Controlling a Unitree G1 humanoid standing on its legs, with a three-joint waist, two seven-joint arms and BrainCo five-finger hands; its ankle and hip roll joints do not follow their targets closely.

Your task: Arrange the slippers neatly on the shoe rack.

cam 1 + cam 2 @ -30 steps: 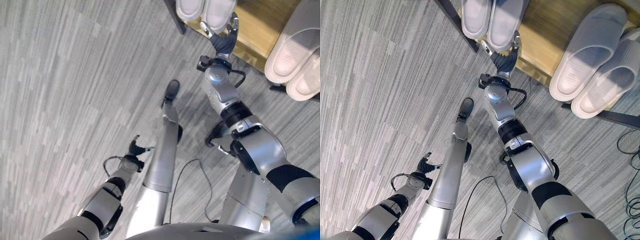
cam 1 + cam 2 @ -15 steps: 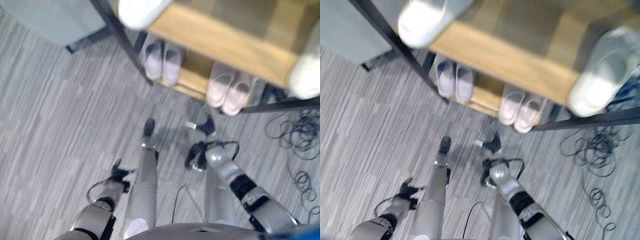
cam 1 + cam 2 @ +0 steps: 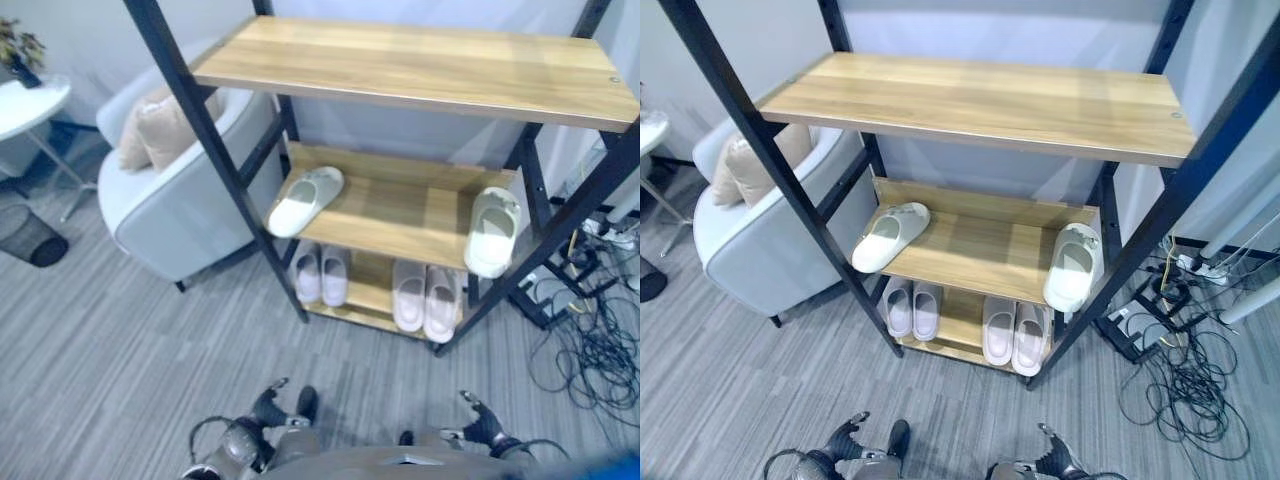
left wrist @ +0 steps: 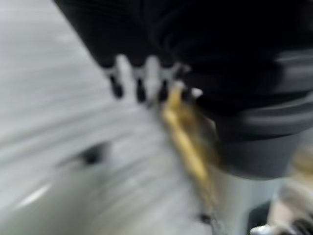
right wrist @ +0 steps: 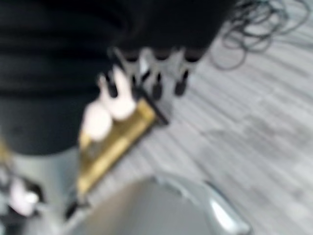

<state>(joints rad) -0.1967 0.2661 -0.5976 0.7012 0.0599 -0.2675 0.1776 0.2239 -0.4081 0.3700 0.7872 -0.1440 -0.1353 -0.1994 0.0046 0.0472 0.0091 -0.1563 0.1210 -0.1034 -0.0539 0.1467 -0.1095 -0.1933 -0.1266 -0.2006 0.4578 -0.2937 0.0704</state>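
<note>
A shoe rack (image 3: 790, 195) with black posts and three wooden shelves is seen well ahead of both hands, which are held well above the floor (image 3: 120, 340), close to the body. The left hand (image 3: 268, 404) is seen at the lower edge of the eye views, and the right hand (image 3: 478, 424) beside it to the right; both are well apart from the rack and nothing is held in either. In the wrist views the fingers (image 4: 139, 83) of the left hand and the fingers (image 5: 156, 73) of the right hand are shown in a loose, fairly straight row, with no object between them.

On the bottom shelf, nearest to the hands, two pairs are set: a left pair (image 3: 912, 307) ahead of the left hand and a right pair (image 3: 1013, 329) ahead of the right hand, each pair lying side by side and touching. On the middle shelf, farther up, a single slipper (image 3: 890, 236) is laid at an angle at the left end, and a second single slipper (image 3: 1074, 266) is placed at the right end, overhanging the front edge. The top shelf (image 3: 980, 100) is seen above.

An armchair (image 3: 180, 200) with a cushion (image 3: 160, 125) is placed beyond the left hand, just beside the rack. Loose cables (image 3: 590, 340) are spread on the floor beyond the right hand.
</note>
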